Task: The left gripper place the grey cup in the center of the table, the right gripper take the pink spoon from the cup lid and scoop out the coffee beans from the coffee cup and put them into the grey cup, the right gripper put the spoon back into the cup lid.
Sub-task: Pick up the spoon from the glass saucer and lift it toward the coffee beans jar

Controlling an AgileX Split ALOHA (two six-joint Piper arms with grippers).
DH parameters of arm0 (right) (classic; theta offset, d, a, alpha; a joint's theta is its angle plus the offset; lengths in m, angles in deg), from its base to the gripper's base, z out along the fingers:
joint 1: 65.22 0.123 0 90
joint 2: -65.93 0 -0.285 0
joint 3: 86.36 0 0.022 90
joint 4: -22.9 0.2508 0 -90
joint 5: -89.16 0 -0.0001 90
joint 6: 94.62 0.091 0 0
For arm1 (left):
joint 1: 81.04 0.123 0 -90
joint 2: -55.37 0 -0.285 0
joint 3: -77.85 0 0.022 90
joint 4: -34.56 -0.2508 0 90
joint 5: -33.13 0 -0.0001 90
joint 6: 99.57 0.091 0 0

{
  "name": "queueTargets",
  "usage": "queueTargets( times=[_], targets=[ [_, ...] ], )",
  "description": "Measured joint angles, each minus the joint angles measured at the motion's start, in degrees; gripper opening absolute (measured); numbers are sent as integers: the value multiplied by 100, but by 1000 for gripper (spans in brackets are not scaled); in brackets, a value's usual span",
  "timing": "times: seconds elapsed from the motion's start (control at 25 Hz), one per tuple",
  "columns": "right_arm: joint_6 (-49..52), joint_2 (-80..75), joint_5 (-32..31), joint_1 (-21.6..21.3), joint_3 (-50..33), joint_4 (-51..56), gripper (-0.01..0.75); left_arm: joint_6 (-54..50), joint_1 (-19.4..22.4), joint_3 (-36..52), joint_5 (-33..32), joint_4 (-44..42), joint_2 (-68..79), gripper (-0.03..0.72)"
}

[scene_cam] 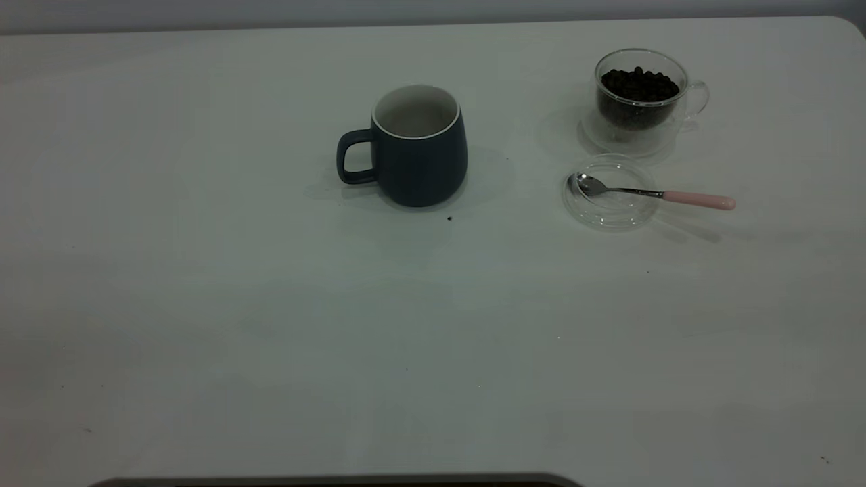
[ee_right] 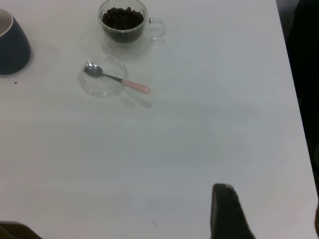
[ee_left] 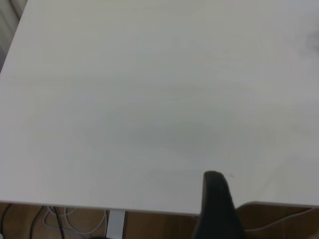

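Two cups stand toward my table's (scene_cam: 203, 304) far edge: grey cup (scene_cam: 414, 145) centred, coffee cup (scene_cam: 639, 101) near the right corner. Pink spoon (scene_cam: 649, 193) rests in cup lid (scene_cam: 611, 193). My grippers' state: left cannot tell, right open, how far cannot tell.

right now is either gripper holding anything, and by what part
Nothing is held. The pink spoon lies in the cup lid, the grey cup stands alone, and both grippers are back off the objects.

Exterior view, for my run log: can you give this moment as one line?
grey cup: upright, mid-table | pink spoon: bowl in cup lid | coffee beans: in coffee cup | grippers: neither near these things
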Motion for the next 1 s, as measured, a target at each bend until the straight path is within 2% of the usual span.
queueTargets(
  times=[0.36,0.6,0.68,0.88,1.0],
  targets=[
    [64,0,0,0,0,0,450,0,0,0,0,0,0,569],
    [631,-40,52,0,26,22,469,27,0,0,0,0,0,569],
    [820,-246,393,0,101,36,510,27,0,0,0,0,0,569],
    [917,-1766,1664,0,413,387,672,27,0,0,0,0,0,569],
    [707,-3026,2059,0,777,792,698,27,0,0,0,0,0,569]
  ],
)
